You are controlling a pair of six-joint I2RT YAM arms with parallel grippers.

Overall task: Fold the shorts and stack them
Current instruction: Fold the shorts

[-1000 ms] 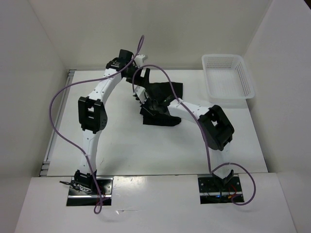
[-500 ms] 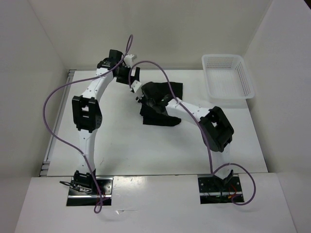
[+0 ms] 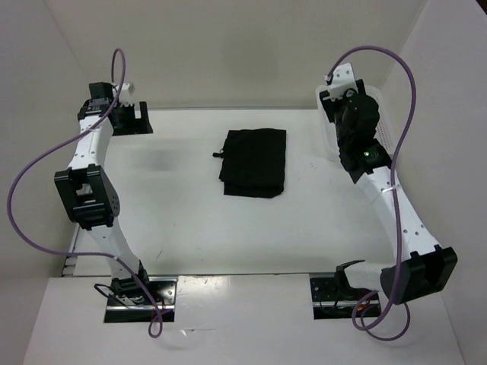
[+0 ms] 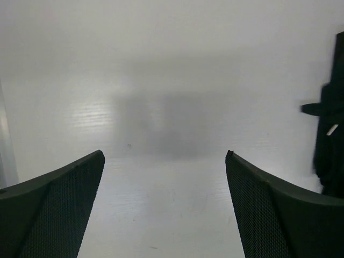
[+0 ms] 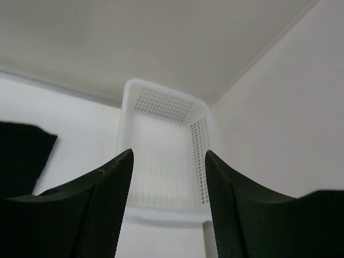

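The black shorts (image 3: 255,161) lie folded in a flat rectangle at the middle back of the table, with a small tag sticking out at their left edge. Neither gripper touches them. My left gripper (image 3: 141,118) is far off at the back left, open over bare table (image 4: 165,153), and the shorts' edge (image 4: 329,134) shows at the right of its view. My right gripper (image 3: 335,103) is raised at the back right over the white mesh basket (image 3: 386,133). It is open (image 5: 169,152) with nothing between its fingers, and the shorts (image 5: 21,156) show at the left.
The white mesh basket (image 5: 161,87) stands at the back right corner and looks empty in the right wrist view. White walls close the table at the back and on both sides. A purple cable loops off each arm.
Both arms have drawn back from the shorts, the left to the back left and the right over the basket. The right gripper has opened, and the shorts now lie uncovered.
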